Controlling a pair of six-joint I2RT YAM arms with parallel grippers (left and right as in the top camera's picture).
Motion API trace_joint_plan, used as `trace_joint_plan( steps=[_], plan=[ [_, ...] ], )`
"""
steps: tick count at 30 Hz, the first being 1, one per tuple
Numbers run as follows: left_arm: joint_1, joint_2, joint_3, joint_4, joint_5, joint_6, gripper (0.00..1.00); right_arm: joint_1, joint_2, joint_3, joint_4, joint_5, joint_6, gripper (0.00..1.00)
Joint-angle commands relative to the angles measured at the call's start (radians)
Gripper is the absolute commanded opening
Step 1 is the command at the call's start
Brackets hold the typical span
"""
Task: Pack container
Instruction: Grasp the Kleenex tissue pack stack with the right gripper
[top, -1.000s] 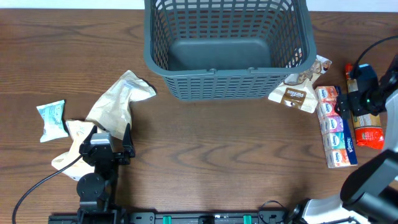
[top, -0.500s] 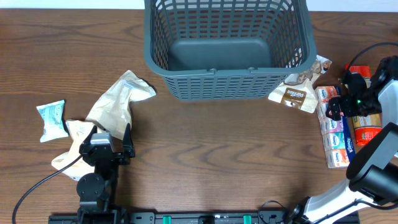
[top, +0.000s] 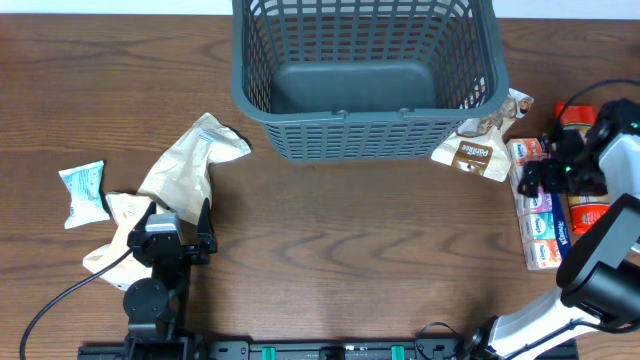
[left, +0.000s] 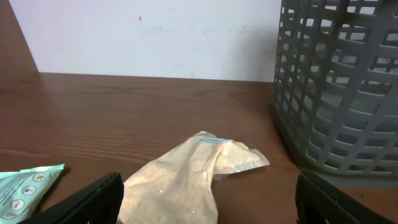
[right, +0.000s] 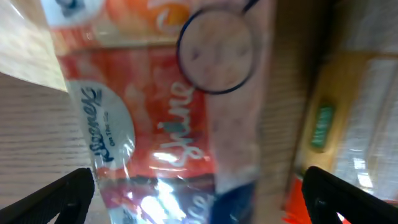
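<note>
The dark grey slotted basket stands at the back centre, and its floor shows nothing in it; its wall also shows in the left wrist view. My left gripper is open and raised above the table, with a crumpled tan packet just ahead of it, also seen between the fingers in the left wrist view. My right gripper is open over a long strip pack of tissues. In the right wrist view the pack fills the space between the open fingers.
A teal packet and a second tan packet lie at the left. A brown snack packet leans by the basket's right corner. A red-orange packet lies right of the tissue pack, near the table's edge.
My right gripper has moved down towards the tissue pack. The left arm and the packets have not moved.
</note>
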Motion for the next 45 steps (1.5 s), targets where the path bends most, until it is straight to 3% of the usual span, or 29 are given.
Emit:
trace_joint_plan(
  steps=[1,15,22,23,25,32,36,45],
  plan=[
    [-0.005,0.002,-0.017,-0.014,-0.027,-0.004,0.81,0.008,0.015,-0.061,0.028,-0.008,0.032,0.99],
    [-0.005,0.002,-0.017,-0.014,-0.027,-0.004,0.81,0.008,0.015,-0.144,0.116,-0.068,0.072,0.99],
    [-0.005,0.002,-0.017,-0.014,-0.027,-0.004,0.81,0.008,0.015,-0.144,0.113,-0.098,0.075,0.84],
    [-0.005,0.002,-0.017,-0.014,-0.027,-0.004,0.81,0.008,0.015,-0.144,0.113,-0.099,0.075,0.79],
    [-0.005,0.002,-0.017,-0.014,-0.027,-0.004,0.81,0.008,0.015,-0.144,0.112,-0.101,0.075,0.54],
    [-0.005,0.002,-0.017,-0.014,-0.027,-0.004,0.81,0.008,0.015,-0.144,0.112,-0.106,0.075,0.53],
    [-0.005,0.002,-0.017,-0.014,-0.027,-0.004,0.81,0.008,0.015,-0.144,0.112,-0.127,0.076,0.26],
    [-0.005,0.002,-0.017,-0.014,-0.027,-0.004,0.81,0.008,0.012,-0.143,0.113,-0.153,0.109,0.24]
  ],
)
